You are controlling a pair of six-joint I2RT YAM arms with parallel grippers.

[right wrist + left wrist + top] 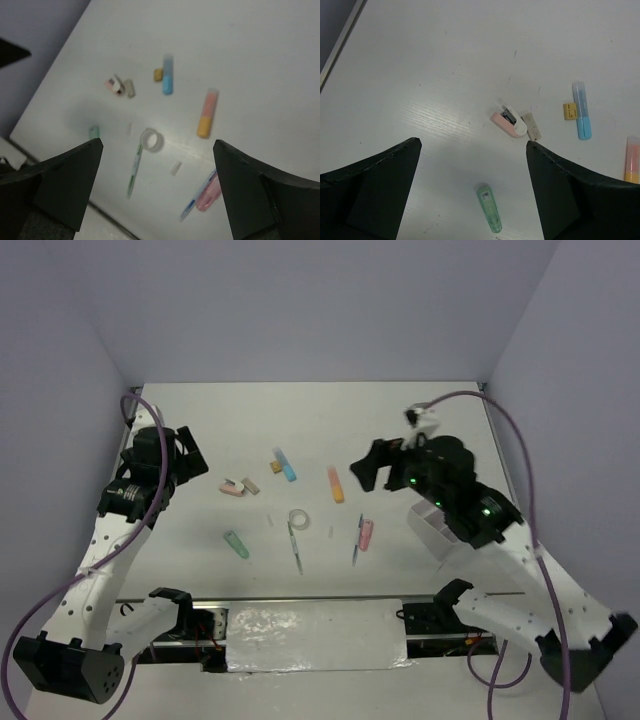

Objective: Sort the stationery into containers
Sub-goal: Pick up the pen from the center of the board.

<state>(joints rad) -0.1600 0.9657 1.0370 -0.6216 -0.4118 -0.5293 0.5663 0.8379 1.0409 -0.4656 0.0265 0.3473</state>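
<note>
Left end effector and right end effector hover wide open, empty. Stationery lies scattered mid-counter, tray near the right edge. Sorting looks unstarted; next, lower onto one piece.

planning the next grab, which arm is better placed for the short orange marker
Right. The right hand hovers open close to the short orange marker, and the white plastic tray lies by that arm. The left hand is farther off, beyond the short blue marker.
</note>
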